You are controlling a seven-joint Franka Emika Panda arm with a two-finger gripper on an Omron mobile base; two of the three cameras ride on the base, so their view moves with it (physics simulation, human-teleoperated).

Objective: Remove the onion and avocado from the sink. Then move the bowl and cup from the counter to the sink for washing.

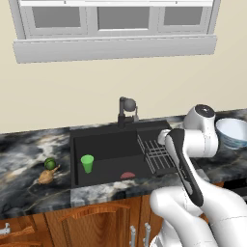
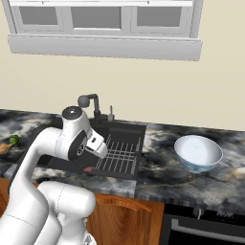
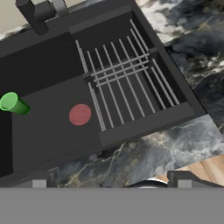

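Observation:
The green cup [image 1: 87,163] stands upright in the left half of the black sink [image 1: 111,144]; the hand view has the cup [image 3: 14,103] at its left edge. On the counter [image 1: 19,159] left of the basin lie the tan onion [image 1: 46,176] and the dark green avocado [image 1: 49,164], close together. Right of the sink, the white-blue bowl [image 2: 198,152] rests on the counter. My gripper [image 3: 111,183] hangs open and empty above the sink's front right part, looking down at the basin floor [image 3: 48,127].
A wire rack [image 3: 122,83] fills the sink's right section. A red drain disc [image 3: 80,114] lies on the basin floor. The dark faucet [image 1: 126,110] rises behind the basin. A window sill runs along the wall above.

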